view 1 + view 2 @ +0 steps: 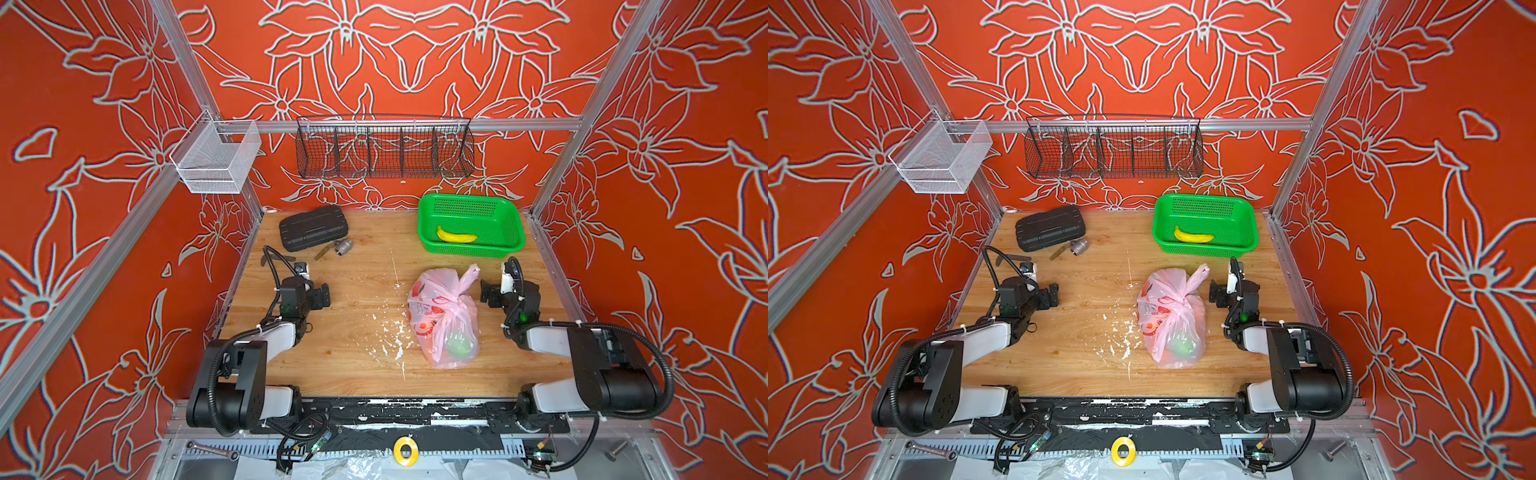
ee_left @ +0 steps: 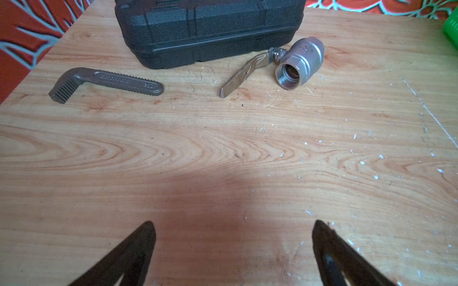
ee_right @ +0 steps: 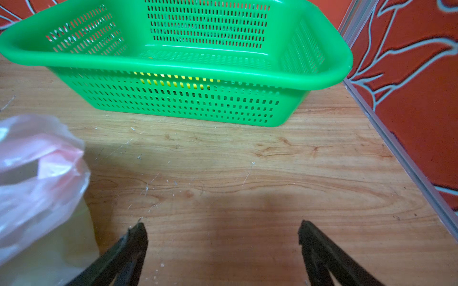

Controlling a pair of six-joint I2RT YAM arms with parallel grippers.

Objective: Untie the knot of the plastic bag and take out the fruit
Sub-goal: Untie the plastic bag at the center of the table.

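The pink plastic bag (image 1: pixel 442 320) (image 1: pixel 1173 322) lies tied on the wooden table, right of centre. Its knot (image 1: pixel 456 297) (image 1: pixel 1184 297) sits on the upper side, with one handle loop sticking up toward the back. Fruit shows through the plastic: a round green piece (image 1: pixel 459 345) and something orange beside it. My right gripper (image 1: pixel 488 293) (image 3: pixel 223 225) is open just right of the bag (image 3: pixel 37 178), apart from it. Far to the bag's left, my left gripper (image 1: pixel 321 296) (image 2: pixel 233 225) is open over bare wood.
A green basket (image 1: pixel 469 249) (image 3: pixel 198 71) holding a banana (image 1: pixel 456 237) stands behind the bag. A black case (image 1: pixel 313 227), a metal valve (image 2: pixel 297 64) and a brown hooked tool (image 2: pixel 104 81) lie at the back left. Wire baskets (image 1: pixel 384 149) hang on the back rail.
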